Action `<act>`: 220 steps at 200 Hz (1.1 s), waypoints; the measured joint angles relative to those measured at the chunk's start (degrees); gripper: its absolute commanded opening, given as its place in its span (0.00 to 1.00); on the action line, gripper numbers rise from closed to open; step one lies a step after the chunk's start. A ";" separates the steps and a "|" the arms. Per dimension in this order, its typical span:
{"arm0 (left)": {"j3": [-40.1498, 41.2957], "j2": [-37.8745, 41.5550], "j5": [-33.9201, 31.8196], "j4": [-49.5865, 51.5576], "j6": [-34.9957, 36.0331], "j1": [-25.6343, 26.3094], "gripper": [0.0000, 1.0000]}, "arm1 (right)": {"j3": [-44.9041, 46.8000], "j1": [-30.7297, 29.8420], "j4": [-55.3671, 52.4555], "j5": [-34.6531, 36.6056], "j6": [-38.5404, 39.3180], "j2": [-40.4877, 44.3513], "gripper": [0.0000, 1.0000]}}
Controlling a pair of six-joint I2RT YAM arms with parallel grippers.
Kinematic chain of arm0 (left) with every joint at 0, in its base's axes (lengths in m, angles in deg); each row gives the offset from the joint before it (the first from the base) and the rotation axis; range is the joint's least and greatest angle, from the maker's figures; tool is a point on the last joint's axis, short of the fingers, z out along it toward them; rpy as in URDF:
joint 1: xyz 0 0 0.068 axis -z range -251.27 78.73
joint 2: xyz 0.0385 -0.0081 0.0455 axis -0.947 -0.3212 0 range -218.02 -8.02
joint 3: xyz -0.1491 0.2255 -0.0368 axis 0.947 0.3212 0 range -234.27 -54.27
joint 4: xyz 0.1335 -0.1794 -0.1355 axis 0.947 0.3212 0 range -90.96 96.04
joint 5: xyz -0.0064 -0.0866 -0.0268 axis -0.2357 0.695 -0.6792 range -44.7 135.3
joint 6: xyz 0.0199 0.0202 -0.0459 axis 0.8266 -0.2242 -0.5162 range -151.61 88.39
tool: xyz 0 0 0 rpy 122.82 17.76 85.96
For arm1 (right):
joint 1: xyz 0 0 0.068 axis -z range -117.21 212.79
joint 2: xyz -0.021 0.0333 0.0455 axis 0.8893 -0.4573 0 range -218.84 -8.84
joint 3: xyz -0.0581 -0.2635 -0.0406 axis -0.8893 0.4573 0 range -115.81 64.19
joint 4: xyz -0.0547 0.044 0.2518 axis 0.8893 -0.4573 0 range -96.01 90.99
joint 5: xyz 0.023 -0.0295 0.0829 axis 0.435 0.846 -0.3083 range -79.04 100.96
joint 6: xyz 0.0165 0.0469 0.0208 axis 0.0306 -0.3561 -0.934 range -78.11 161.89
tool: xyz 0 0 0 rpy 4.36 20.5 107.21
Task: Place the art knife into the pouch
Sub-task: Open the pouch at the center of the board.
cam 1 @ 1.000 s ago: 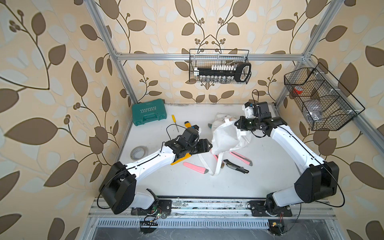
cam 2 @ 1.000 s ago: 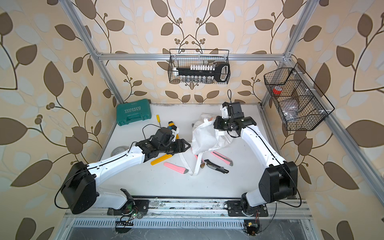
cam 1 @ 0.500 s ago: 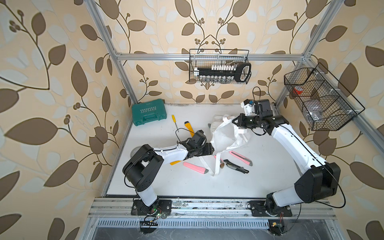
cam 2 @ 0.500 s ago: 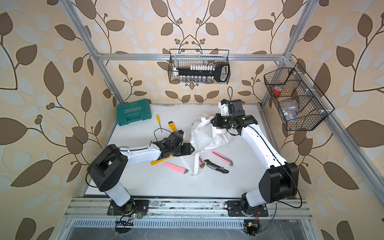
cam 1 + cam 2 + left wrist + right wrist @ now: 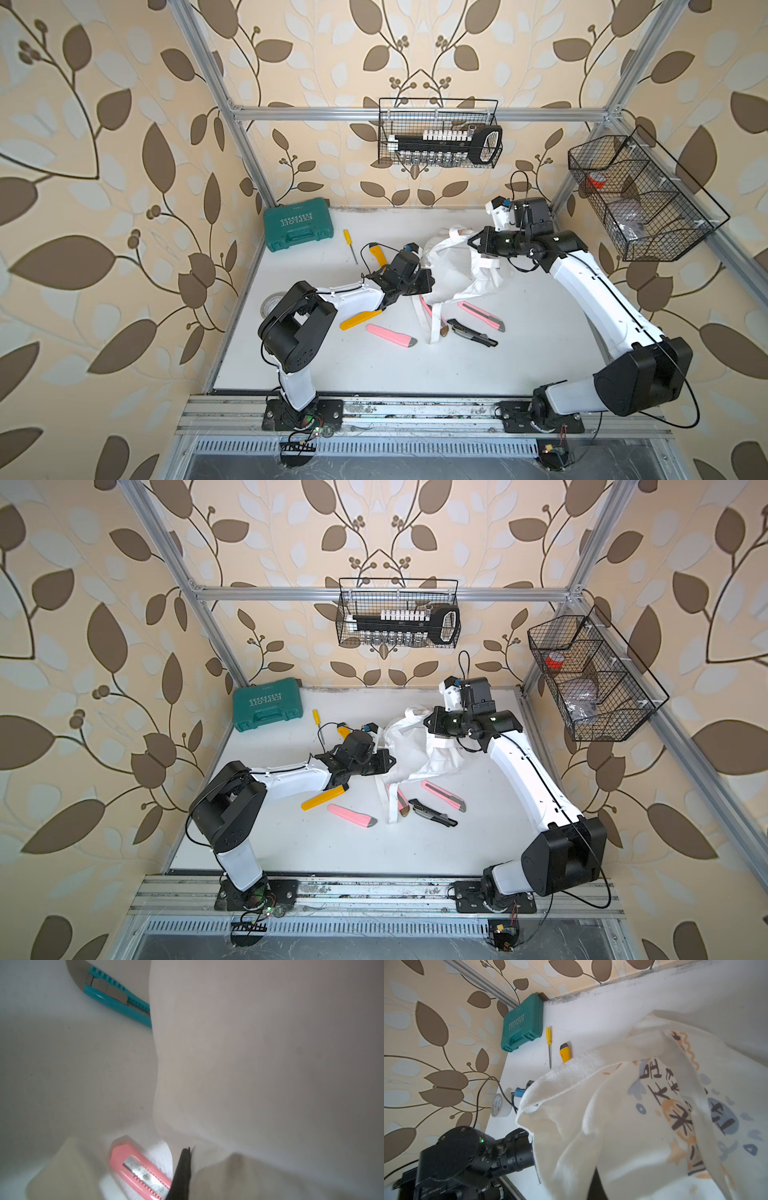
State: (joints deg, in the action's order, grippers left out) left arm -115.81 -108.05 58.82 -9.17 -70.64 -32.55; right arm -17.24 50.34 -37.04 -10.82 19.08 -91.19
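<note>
The white cloth pouch [image 5: 457, 266] [image 5: 419, 746] lies crumpled mid-table, and its printed face [image 5: 654, 1105] shows in the right wrist view. My right gripper [image 5: 473, 243] [image 5: 598, 1188] is shut on its far rim and holds it up. My left gripper [image 5: 428, 283] [image 5: 184, 1167] is shut on the pouch's near left edge. Several art knives lie loose: pink ones [image 5: 390, 336] [image 5: 482, 316], a black one [image 5: 471, 332] and a yellow one [image 5: 359, 320] under the left forearm. Another pink knife [image 5: 141, 1172] lies under a strap beside the left fingers. A teal knife [image 5: 118, 997] is half under the cloth.
A green tool case [image 5: 298, 224] stands at the back left, with a yellow screwdriver [image 5: 350, 245] and another yellow knife [image 5: 380, 255] near it. A tape roll [image 5: 272, 303] lies by the left wall. Wire baskets [image 5: 440, 133] [image 5: 640, 199] hang on the frame.
The left arm has reached forward to the pouch's edge with its elbow folded back, and its gripper has shut there. The right gripper has shifted slightly with the rim still in its grip.
</note>
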 measured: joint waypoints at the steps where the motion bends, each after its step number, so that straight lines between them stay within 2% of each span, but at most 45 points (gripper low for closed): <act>1: -0.07 0.11 0.04 0.17 0.00 -0.07 0.00 | -0.22 0.00 -0.20 0.24 0.09 0.02 0.00; 24: -3.54 7.63 3.39 7.08 0.09 -3.74 0.00 | -4.68 0.04 -2.84 3.02 1.27 0.17 0.00; 45: -10.40 16.61 7.37 13.25 -0.26 -10.49 0.00 | -8.63 0.15 -3.61 4.11 1.66 0.15 0.00; 75: -19.80 27.28 13.20 18.03 -1.92 -18.69 0.00 | -10.95 -0.55 -2.58 1.73 1.62 -1.99 0.00; 99: -23.98 28.33 18.29 21.20 -2.67 -19.21 0.00 | -10.49 -2.05 0.15 -1.86 1.31 -6.16 0.00; 122: -23.32 24.04 20.55 21.75 -4.09 -21.03 0.00 | -8.50 -2.10 0.98 -1.92 1.16 -9.66 0.00; 125: -23.06 23.41 20.61 21.75 -4.28 -21.31 0.00 | -8.11 -1.99 0.94 -1.70 1.18 -10.12 0.07; 135: -21.59 20.96 20.63 21.73 -4.83 -22.08 0.00 | -7.02 -1.95 0.68 -0.90 1.27 -11.32 0.42; 139: -21.03 20.26 20.63 21.77 -4.92 -22.34 0.00 | -6.51 -1.95 0.42 -0.37 1.36 -11.72 0.52; 151: -18.58 17.88 20.68 21.55 -5.40 -22.84 0.00 | -4.85 -1.95 -0.33 1.25 1.90 -12.24 0.71; 160: -16.72 16.48 20.68 21.33 -5.90 -23.15 0.00 | -3.39 -1.97 -0.74 3.37 2.49 -11.89 0.81; 179: -13.75 14.19 20.92 20.11 -6.67 -23.93 0.00 | 0.42 -2.10 -1.55 8.76 3.78 -8.66 0.85; 220: -10.95 10.29 21.53 15.78 -8.96 -25.44 0.00 | 5.79 -4.46 -3.45 17.25 5.70 3.74 0.73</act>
State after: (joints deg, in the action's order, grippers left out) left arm -126.76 -97.75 80.35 6.61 -79.60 -57.99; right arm -11.45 45.88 -40.49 6.42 24.79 -87.45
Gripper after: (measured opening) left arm 0.045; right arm 0.762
